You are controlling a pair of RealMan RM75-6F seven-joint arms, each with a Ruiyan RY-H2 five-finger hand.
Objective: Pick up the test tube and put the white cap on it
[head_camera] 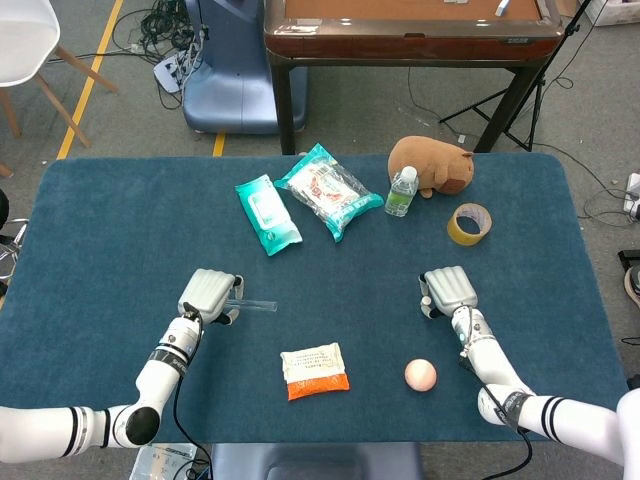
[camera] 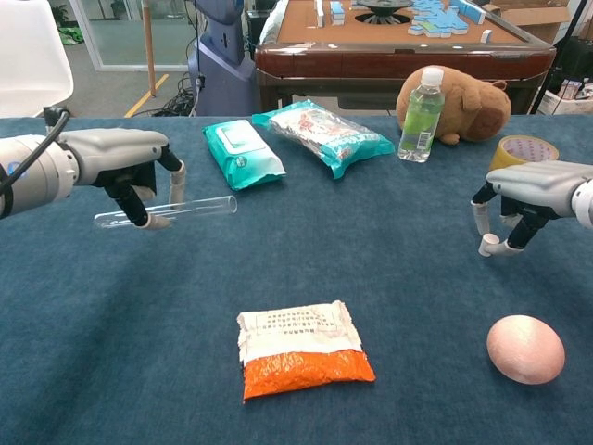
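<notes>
My left hand [camera: 125, 167] holds the clear test tube [camera: 195, 208] level above the blue cloth at the left, its open end pointing right. From the head view, that left hand [head_camera: 208, 293] covers one end of the tube [head_camera: 258, 303]. At the right, the small white cap [camera: 487, 245] stands on the cloth. My right hand [camera: 537, 185] pinches it between the thumb and a finger. In the head view the right hand [head_camera: 450, 290] hangs over the cap [head_camera: 424, 299], which shows only as a white speck at its fingers.
A pink ball [camera: 525, 349] lies close to the right hand, and an orange-and-white packet [camera: 301, 349] lies front centre. Further back are a wipes pack [camera: 243, 152], a teal snack bag [camera: 324, 134], a water bottle [camera: 422, 113], a brown plush [camera: 463, 107] and a tape roll [camera: 523, 150].
</notes>
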